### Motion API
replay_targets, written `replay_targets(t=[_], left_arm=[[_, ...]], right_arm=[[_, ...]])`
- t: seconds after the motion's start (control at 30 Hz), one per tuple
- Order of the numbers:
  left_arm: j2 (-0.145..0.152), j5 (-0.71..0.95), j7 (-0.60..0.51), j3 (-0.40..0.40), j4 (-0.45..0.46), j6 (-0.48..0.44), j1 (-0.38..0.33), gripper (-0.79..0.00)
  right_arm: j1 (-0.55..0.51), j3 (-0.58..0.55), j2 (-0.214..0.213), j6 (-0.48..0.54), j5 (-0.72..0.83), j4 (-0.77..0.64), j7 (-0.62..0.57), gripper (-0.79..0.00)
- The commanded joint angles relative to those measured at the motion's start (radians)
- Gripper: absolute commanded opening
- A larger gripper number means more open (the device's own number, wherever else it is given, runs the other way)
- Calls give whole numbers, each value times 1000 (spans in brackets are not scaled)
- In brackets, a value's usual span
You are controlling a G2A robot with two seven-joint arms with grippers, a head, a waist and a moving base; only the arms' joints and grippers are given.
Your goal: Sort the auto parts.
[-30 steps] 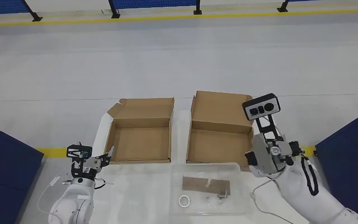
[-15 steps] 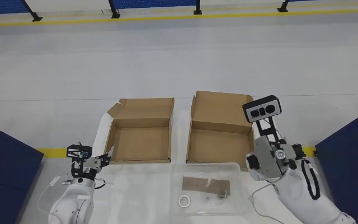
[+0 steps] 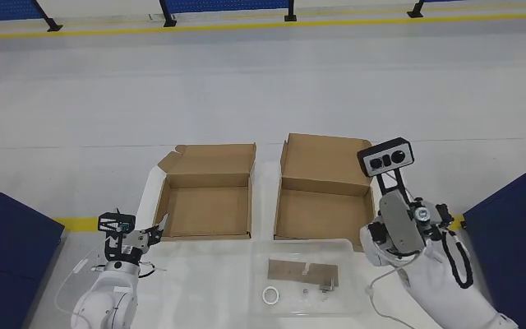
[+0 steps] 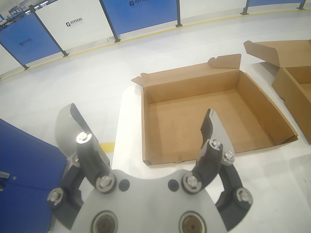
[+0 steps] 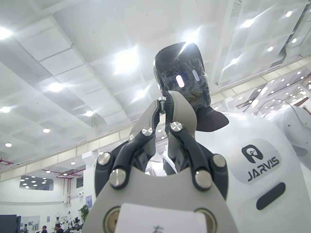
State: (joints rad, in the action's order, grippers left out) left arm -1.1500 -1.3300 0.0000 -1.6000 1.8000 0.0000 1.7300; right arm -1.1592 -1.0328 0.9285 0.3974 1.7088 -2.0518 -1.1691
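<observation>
Turns the right gripper [image 5: 163,103], clamped on a small screw [image 5: 162,104], slightly beside the right box [image 3: 322,197], leaving the left gripper [image 4: 141,111] spread wide by the left box [image 3: 205,206], other parts [image 3: 270,294] waiting in the tray [image 3: 304,242] on the surface [image 3: 205,271].

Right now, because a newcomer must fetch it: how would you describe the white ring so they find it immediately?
Find the clear tray in front of the right cardboard box. Inside, beside a flat brown card, lies the white ring: a pale open circle, unlike the small metal parts.
</observation>
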Motion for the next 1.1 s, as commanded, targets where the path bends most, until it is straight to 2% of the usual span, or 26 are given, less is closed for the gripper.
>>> replay_targets(t=[0.0, 0.53, 1.07], left_arm=[[0, 0, 0, 0, 0, 0, 0, 0], [0, 0, 0, 0, 0, 0, 0, 0], [0, 0, 0, 0, 0, 0, 0, 0]], right_arm=[[-13, 2, 9, -6, 51, -15, 11, -785], [-25, -9, 77, -79, 188, -30, 2, -785], [-50, -63, 117, -115, 32, -4, 38, -785]])
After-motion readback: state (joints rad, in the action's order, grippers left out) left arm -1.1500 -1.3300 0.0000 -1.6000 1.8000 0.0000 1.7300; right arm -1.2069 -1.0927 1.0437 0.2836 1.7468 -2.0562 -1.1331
